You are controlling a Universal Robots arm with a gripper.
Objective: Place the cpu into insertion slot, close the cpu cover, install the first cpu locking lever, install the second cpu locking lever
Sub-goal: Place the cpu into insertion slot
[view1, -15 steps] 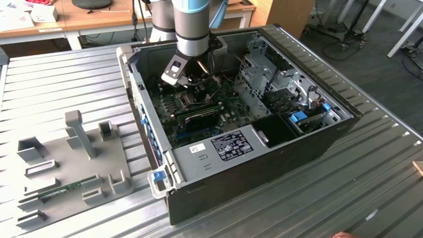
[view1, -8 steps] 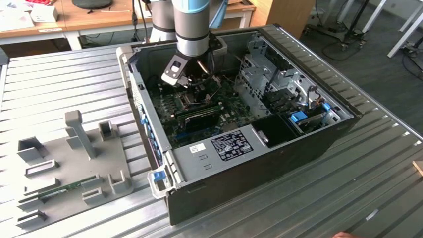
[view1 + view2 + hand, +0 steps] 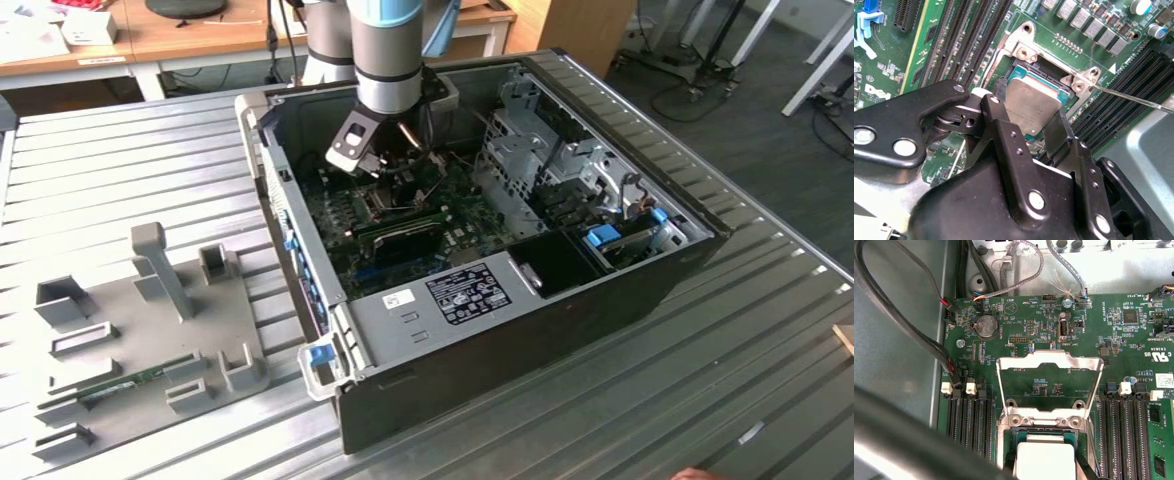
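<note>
Reaches down from twelve o'clock of the exterior view into an open computer case point(image 3: 561, 360) lying on its side on a ribbed metal tabletop point(image 3: 747, 330), with the tool point(image 3: 384, 165) low over the green motherboard point(image 3: 461, 200) toward the case's eleven o'clock corner. Grips the cpu point(image 3: 1031, 100) in the second wrist view, tool closed on it: one black finger point(image 3: 999, 125) against one edge, the other against the opposite edge, grey metallic top facing up. Holds the cpu squarely over the insertion slot point(image 3: 1019, 67), inside its dark frame and silvery rim; cannot tell whether fully seated or just above the contacts. Shows the cpu cover point(image 3: 1084, 362) swung open in the first wrist view, standing up from its hinge at the slot's edge, green board visible through its cut-out middle, the pale cpu top just beside the hinge. Shows a thin locking lever point(image 3: 1134, 99) in the second wrist view, raised free and slanting away from the slot's corner bracket across the long black memory slots point(image 3: 1114, 117). Lays out, at eight o'clock of the case in the exterior view, a grey fixture tray point(image 3: 140, 340) on the tabletop, well apart from the tool, with upright blocks and a green memory stick point(image 3: 127, 385) lying in one holder.
</note>
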